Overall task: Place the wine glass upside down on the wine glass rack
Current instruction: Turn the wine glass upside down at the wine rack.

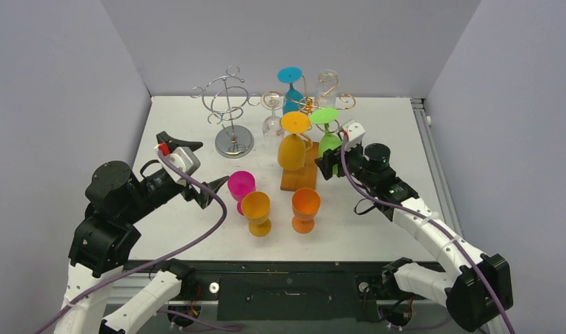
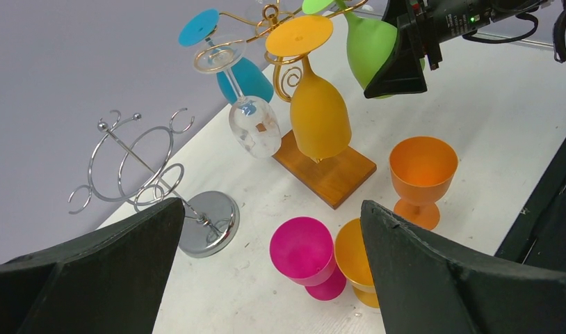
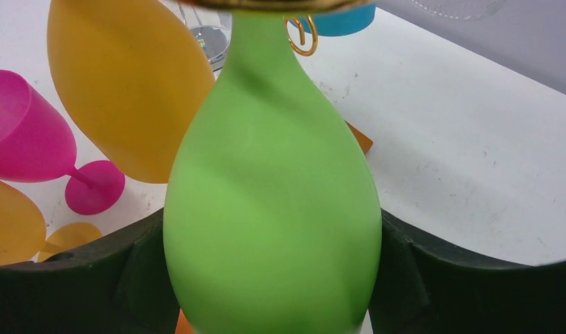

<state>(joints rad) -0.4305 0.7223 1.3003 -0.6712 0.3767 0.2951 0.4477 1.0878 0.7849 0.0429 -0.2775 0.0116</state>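
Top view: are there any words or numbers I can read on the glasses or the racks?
None. No text, label or number shows in any view, not on the green plastic wine glass, the gold wire rack with wooden base or the silver wire rack.

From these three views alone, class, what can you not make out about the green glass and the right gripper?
- Right wrist view: the green glass fills the frame. The bottom edge cuts off its rim, and its bowl hides whether the fingers touch it.
- Top view: the right gripper covers the lower part of the bowl.
- Left wrist view: the top edge cuts off the glass's foot, and a dark finger covers the bowl's right side.
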